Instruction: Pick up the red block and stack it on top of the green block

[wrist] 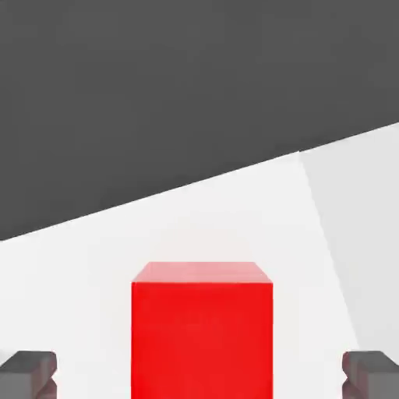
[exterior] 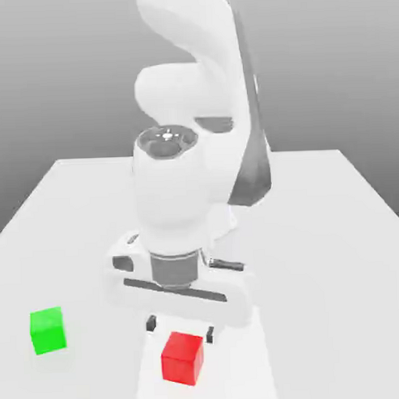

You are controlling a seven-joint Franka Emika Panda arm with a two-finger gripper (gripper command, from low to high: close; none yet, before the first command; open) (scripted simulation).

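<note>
The red block (exterior: 182, 358) rests on the white table near its front edge, directly under the hand. My gripper (exterior: 180, 328) hangs just above and behind it, open, with one dark fingertip (exterior: 151, 323) on each side. In the hand view the red block (wrist: 202, 335) sits between the two fingertips (wrist: 28, 374), which stand well apart from its sides. The green block (exterior: 48, 330) lies on the table toward the exterior view's left, apart from the red one.
The white table (exterior: 334, 255) stretches back to the arm's base, and the arm's bulky links rise over its middle. Bare table surface lies between the two blocks and on the exterior view's right.
</note>
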